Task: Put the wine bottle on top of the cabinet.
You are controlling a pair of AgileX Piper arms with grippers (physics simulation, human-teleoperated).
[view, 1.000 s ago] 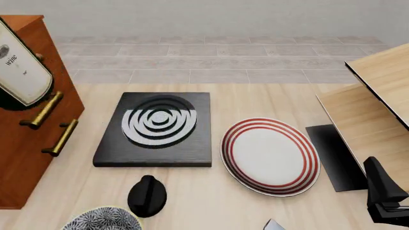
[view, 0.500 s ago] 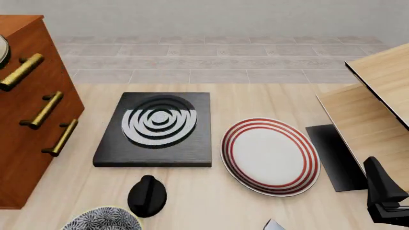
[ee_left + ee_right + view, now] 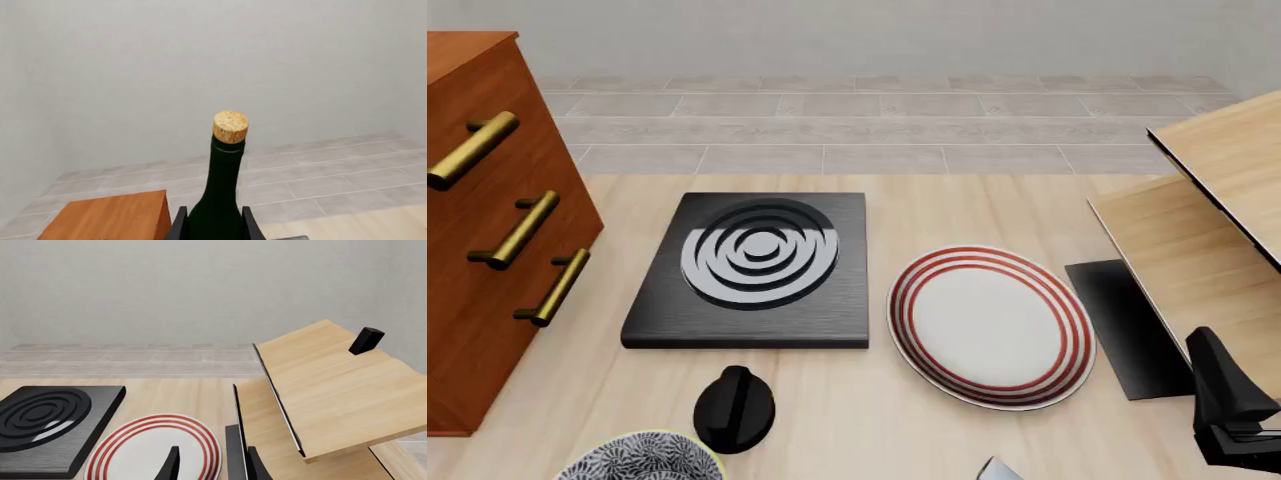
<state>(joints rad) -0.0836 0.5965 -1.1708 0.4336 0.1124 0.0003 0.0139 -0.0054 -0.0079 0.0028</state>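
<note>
A: Left claw [image 3: 213,225], state?

B: Closed on the wine bottle [image 3: 217,200]. In the left wrist view the two dark fingers [image 3: 179,226] sit tight against either side of the green glass below the neck. The cork [image 3: 231,126] points up and the bottle stands upright in the grip.

A: Bottle location relative to the cabinet [image 3: 487,230]?

B: Held in the air above the level of the cabinet's top. The left wrist view shows a corner of the reddish-brown top [image 3: 110,217] low down, beside the bottle. Whether the base is over the top or off its edge, cannot tell; the base is out of frame. The front view shows neither the bottle nor the left claw.

A: Cabinet in the front view?

B: Far left of the table [image 3: 868,420], three brass handles [image 3: 521,230] facing right.

A: Right claw [image 3: 210,465]?

B: Fingertips apart, nothing between them. Low at the near right corner of the front view, just beside the pale wood rack [image 3: 1214,230].

A: Other items?

B: Black slab with concentric rings [image 3: 754,268] centre-left, red-rimmed plate [image 3: 990,325] just right of it, black knob [image 3: 734,406] near the front edge, patterned bowl [image 3: 641,460] beside the knob, partly cut off.
</note>
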